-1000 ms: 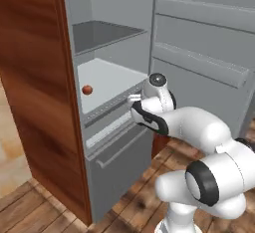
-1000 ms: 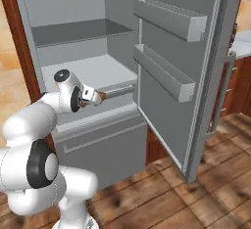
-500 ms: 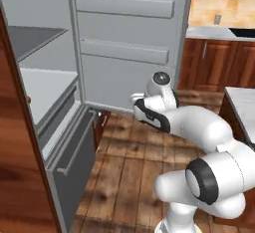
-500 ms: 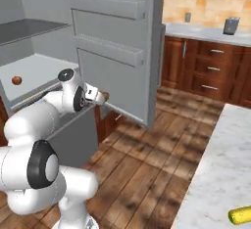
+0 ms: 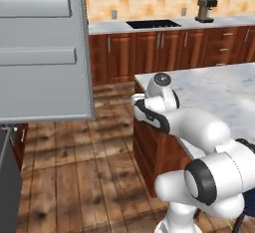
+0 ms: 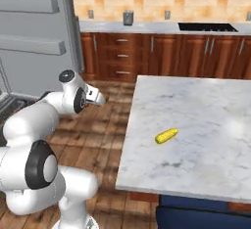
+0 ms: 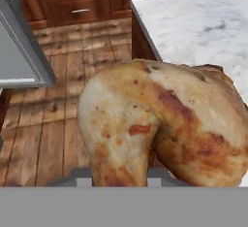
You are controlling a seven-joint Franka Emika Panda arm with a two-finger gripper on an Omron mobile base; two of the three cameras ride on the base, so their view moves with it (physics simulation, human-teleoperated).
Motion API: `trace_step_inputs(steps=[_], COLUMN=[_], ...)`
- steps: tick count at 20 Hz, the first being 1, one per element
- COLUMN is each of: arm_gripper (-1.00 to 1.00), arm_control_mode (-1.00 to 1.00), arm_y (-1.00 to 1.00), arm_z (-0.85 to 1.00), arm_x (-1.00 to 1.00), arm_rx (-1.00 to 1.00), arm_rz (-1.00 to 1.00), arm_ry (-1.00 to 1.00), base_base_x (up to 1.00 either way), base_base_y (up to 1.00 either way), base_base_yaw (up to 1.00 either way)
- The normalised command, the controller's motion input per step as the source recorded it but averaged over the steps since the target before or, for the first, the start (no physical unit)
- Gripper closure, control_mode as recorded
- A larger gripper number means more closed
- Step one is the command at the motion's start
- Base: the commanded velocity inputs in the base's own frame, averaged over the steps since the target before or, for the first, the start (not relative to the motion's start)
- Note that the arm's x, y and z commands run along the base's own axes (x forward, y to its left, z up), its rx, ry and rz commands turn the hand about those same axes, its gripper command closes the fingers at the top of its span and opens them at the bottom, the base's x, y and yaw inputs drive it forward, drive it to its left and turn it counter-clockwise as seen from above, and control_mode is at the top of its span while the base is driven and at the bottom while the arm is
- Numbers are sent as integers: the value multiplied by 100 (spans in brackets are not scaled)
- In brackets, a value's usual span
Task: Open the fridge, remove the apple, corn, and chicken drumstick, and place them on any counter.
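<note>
The fridge [image 5: 45, 53] stands open, its grey door swung wide across the upper left of the left base view. One item is already out: the corn [image 6: 166, 135] lies on its side on the marble bench [image 6: 206, 125], near the bench's left edge and well apart from everything else. The chicken drumstick [image 7: 160, 124] is in transit. In the hand view it sits right in front of the camera, golden-brown and lumpy, clamped in the closed pincer [image 6: 99, 99]. From the right base view the pincer is off the bench, at about 10 o'clock from the corn, hanging over the wooden floor [image 5: 74, 177] just short of the bench's left edge.

By my reading, two of the three foods are out of the fridge and only one has been set down. What is left: carry the drumstick over the marble, release it, then fetch the apple, which the earlier pictures show on the lower fridge shelf.

Around the work area, the far wall counter [image 5: 164, 28] carries a black cooktop and a coffee machine [image 5: 204, 10] at 12 o'clock in the left base view; a small grey cup [image 6: 128, 17] stands on it in the right base view. The bench edge and its dark wooden base lie between the pincer and the marble top, so the drumstick likely needs to stay above that rim. The open fridge door at 10 o'clock crowds the way back.
</note>
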Motion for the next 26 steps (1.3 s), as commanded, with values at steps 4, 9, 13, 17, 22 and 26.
trace_step_inputs(steps=[4, 9, 13, 17, 22, 26], arm_gripper=[100, 100, 100, 100, 100, 100], arm_control_mode=[100, -100, -100, -100, -100, -100], arm_y=[0, -77, -100, -100, -94, -40], arm_z=[0, -12, -45, -33, -27, -86], arm_x=[0, -5, 60, 6, 52, 60], arm_rx=[0, 7, 14, 20, 13, 1], arm_rz=[0, -34, -17, -4, 2, 0], arm_ry=[0, 4, 14, 16, 16, 7], base_base_x=[-59, -15, 0, 0, 0, 0], base_base_y=[-52, -15, 0, 0, 0, 0], base_base_yaw=[-64, -11, 0, 0, 0, 0])
